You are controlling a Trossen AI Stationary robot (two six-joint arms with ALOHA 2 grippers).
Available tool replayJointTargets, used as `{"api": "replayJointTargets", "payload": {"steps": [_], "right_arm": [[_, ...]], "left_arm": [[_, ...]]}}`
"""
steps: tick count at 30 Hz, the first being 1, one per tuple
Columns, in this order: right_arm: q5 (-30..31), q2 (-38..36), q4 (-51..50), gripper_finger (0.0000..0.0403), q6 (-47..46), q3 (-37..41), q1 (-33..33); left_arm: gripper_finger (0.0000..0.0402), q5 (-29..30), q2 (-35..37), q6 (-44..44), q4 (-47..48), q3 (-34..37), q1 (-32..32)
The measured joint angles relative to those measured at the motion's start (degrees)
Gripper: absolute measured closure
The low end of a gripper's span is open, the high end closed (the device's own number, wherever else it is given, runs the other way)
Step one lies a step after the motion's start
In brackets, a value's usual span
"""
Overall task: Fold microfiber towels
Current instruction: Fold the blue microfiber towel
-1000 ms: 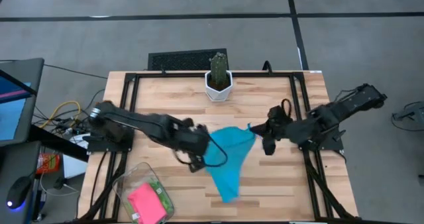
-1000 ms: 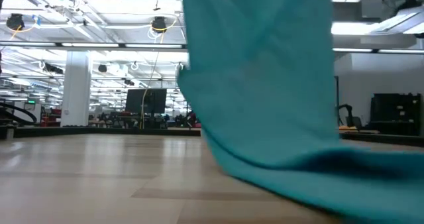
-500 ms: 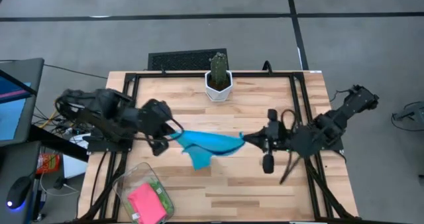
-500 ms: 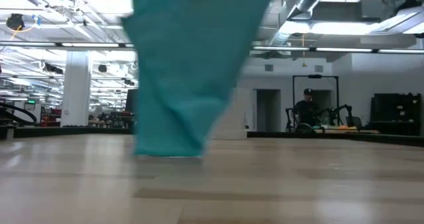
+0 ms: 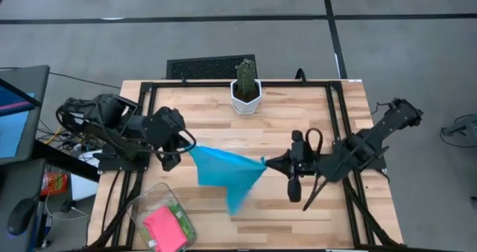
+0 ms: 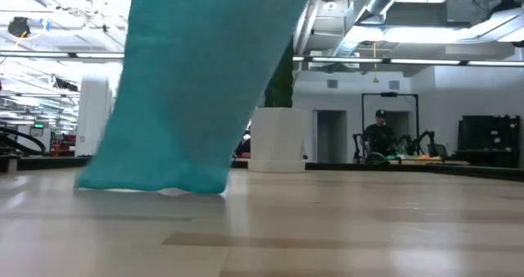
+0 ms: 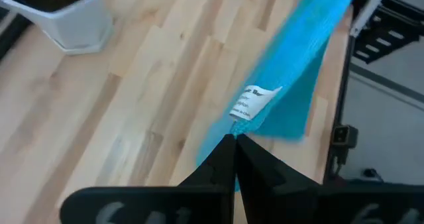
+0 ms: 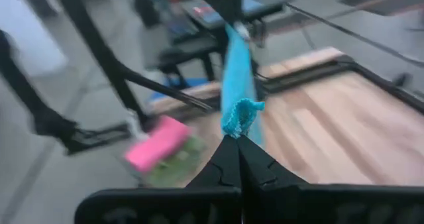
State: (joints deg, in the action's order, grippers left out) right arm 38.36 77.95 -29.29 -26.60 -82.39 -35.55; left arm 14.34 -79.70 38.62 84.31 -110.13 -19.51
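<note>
Presently on the wooden table [image 5: 350, 133], listed left to right, with clock directions read from the overhead view.

1. Clear bin [image 5: 159, 216], at 7 o'clock near the table's front left corner. Holds a pink towel [image 5: 165, 227] and a green towel [image 5: 177, 211].

2. Left gripper [image 5: 184, 146], at 9 o'clock over the table's left part. Fingers clenched on one corner of the blue towel [image 5: 223, 174]; the wrist view shows a white label [image 7: 254, 102] just beyond the fingertips.

3. Blue towel, at table centre, stretched between the two grippers. Its loose part hangs down toward 6 o'clock in a point; in the level view [image 6: 201, 88] its lowest edge hangs just above the tabletop.

4. Potted cactus [image 5: 245, 86] in a white pot, at 12 o'clock by the far edge, well apart from the towel.

5. Right gripper [image 5: 267, 163], at 3 o'clock, right of centre. Fingers clenched on the opposite corner of the blue towel.

6. Person [image 6: 378, 133], in the room beyond the table.
</note>
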Motion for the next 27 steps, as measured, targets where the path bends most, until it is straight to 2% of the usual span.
{"api": "replayJointTargets", "payload": {"steps": [2,6,11,18,24,27], "right_arm": [[-3.0,-0.1,3.6,0.0397,0.8,-0.1,0.0],[-3.6,0.2,6.2,0.0397,-0.8,-0.1,-2.7],[-2.2,0.2,6.2,0.0397,-9.0,-0.1,-7.3],[-0.5,2.4,7.5,0.0397,-19.1,0.0,-13.2],[-0.7,4.0,5.2,0.0397,-23.5,0.0,-11.8],[-0.7,4.5,1.9,0.0397,-23.6,0.0,-9.1]], "left_arm": [[0.0401,-1.7,-0.2,0.3,0.0,0.0,-0.6],[0.0401,-5.0,-0.1,3.4,-0.4,0.0,-3.1],[0.0401,-7.6,-0.2,9.7,-2.0,0.0,-8.0],[0.0401,-7.9,-0.2,15.3,-10.4,0.0,-14.2],[0.0401,-6.6,-0.7,14.4,-10.3,0.0,-14.2],[0.0401,-2.9,-1.9,10.7,-7.0,0.0,-13.6]]}}
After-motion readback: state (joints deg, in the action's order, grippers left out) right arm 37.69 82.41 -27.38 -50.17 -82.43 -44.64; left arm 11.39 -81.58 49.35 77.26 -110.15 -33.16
